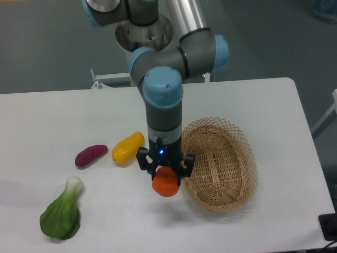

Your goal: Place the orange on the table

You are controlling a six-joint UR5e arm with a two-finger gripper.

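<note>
The orange (166,184) is small, round and bright orange. It sits between the fingers of my gripper (165,178), which is shut on it just left of the wicker basket's rim. The orange hangs well above the white table (68,116). The arm comes down from above and hides the top of the orange.
An oval woven wicker basket (239,182) lies right of the gripper. A yellow mango-like fruit (127,147) and a purple sweet potato (90,156) lie to the left. A green bok choy (62,213) lies at the front left.
</note>
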